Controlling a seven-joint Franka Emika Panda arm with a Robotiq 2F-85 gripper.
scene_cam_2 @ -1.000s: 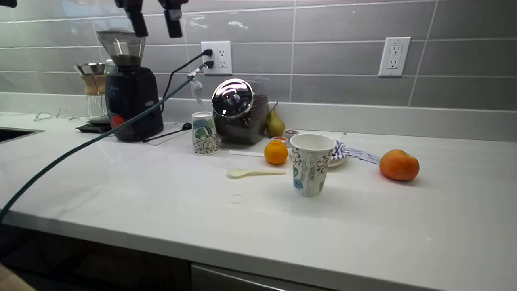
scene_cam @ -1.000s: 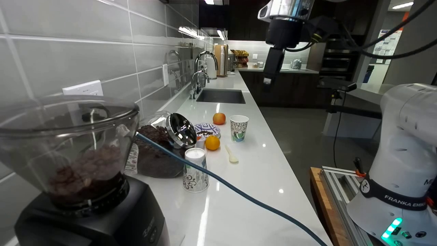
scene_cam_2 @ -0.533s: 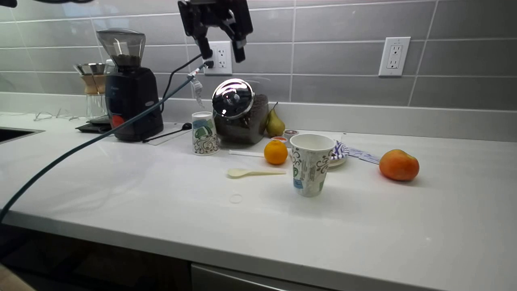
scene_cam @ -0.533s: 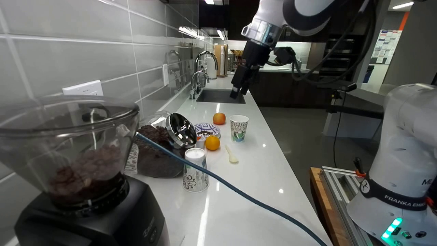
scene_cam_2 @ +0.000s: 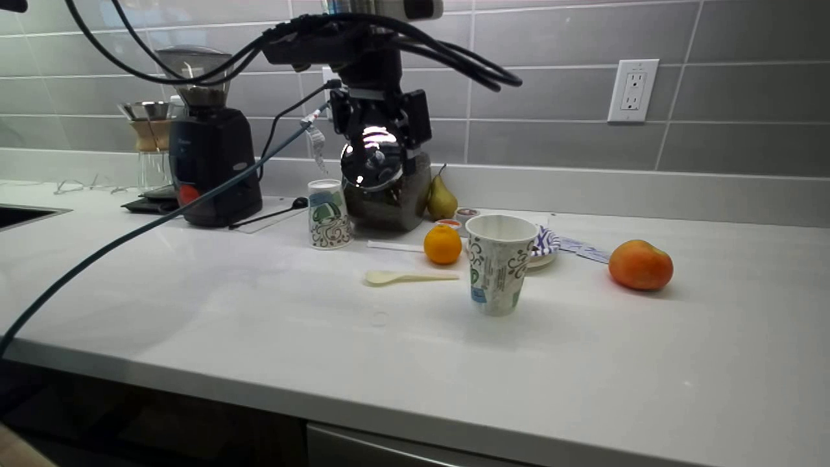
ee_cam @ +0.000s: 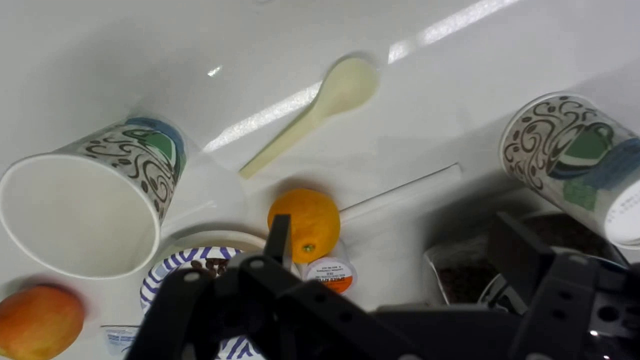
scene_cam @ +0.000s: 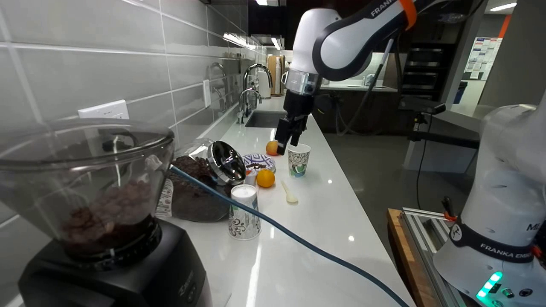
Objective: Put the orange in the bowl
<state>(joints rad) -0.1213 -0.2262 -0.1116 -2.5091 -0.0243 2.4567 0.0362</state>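
The jaws hung spread above the glossy tabletop [scene_cam_2: 648, 363], the round orange [ee_cam: 310, 220] below them, lined up with one jaw rather than mid-gap in the wrist view. Lowered off-centre, that jaw risked sending it rolling; outward, the thin-walled, tapering cup [scene_cam_2: 498, 266] looked easily toppled near the striped paper bowl [ee_cam: 156, 281].

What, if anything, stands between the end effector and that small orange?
Nothing visible; in the wrist view, only one finger of the open end effector hides part of the orange. A small pod sits close beside it.
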